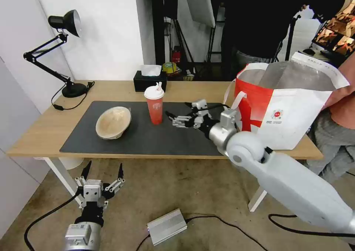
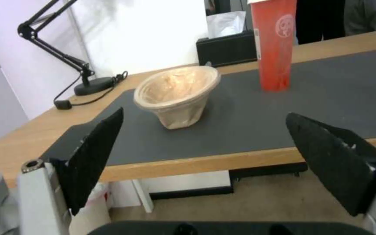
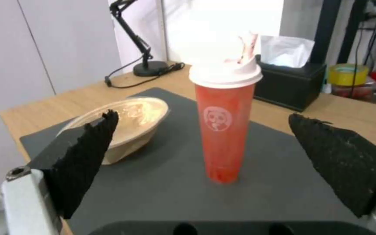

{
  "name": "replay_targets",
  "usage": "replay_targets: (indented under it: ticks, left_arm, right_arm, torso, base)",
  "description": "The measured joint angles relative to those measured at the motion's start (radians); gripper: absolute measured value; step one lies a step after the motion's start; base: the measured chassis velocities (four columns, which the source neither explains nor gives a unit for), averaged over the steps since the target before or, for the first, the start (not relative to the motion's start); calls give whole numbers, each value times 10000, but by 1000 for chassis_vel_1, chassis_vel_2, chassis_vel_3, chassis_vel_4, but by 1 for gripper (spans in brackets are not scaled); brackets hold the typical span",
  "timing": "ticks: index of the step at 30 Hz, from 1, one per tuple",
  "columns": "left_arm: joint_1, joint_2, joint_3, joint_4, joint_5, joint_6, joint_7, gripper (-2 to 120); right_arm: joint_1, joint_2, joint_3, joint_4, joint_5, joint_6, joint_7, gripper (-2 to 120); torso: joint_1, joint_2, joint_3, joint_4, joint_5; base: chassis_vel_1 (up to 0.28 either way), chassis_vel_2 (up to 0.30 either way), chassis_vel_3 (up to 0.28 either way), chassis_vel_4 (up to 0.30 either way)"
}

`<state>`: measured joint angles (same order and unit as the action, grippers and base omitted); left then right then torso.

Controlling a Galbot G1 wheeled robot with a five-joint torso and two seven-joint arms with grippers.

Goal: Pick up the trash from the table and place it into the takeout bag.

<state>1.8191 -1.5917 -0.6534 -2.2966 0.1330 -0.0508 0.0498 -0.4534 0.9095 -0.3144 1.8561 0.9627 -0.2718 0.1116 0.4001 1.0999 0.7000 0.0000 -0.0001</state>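
Observation:
A red drink cup [image 1: 154, 105] with a white lid stands upright on the dark mat [image 1: 148, 140] of the table [image 1: 48, 127]. My right gripper [image 1: 176, 109] hovers just right of the cup, open, with the cup [image 3: 225, 130] ahead between its spread fingers [image 3: 83, 153]. Left of the cup, a beige pulp bowl [image 1: 112, 122] stands upright on its base. The left gripper [image 1: 104, 166] hangs open in front of the table's front edge, facing the bowl [image 2: 177, 94]. The red-and-white takeout bag [image 1: 288, 107] stands open at the table's right end, with a person's orange sleeve [image 1: 342, 95] against its right side.
A black tissue box [image 1: 149, 80] sits behind the cup. A black desk lamp [image 1: 68, 21] and its cable occupy the far left corner. On the floor lie a silver box [image 1: 166, 227] and cables. A white table leg [image 1: 61, 175] stands under the table's left end.

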Motion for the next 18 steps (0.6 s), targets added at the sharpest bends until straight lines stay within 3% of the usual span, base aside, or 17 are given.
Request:
replay_targets:
  ticks: [18]
  left_arm:
    - [-41,-4,-9,99,-13,-7,-12,100]
  right_arm:
    - [-91,520,372,-1248,-45,-61,29,100]
  torso:
    - [-1,1,0,-1,2]
  base:
    - [0,0,0,0]
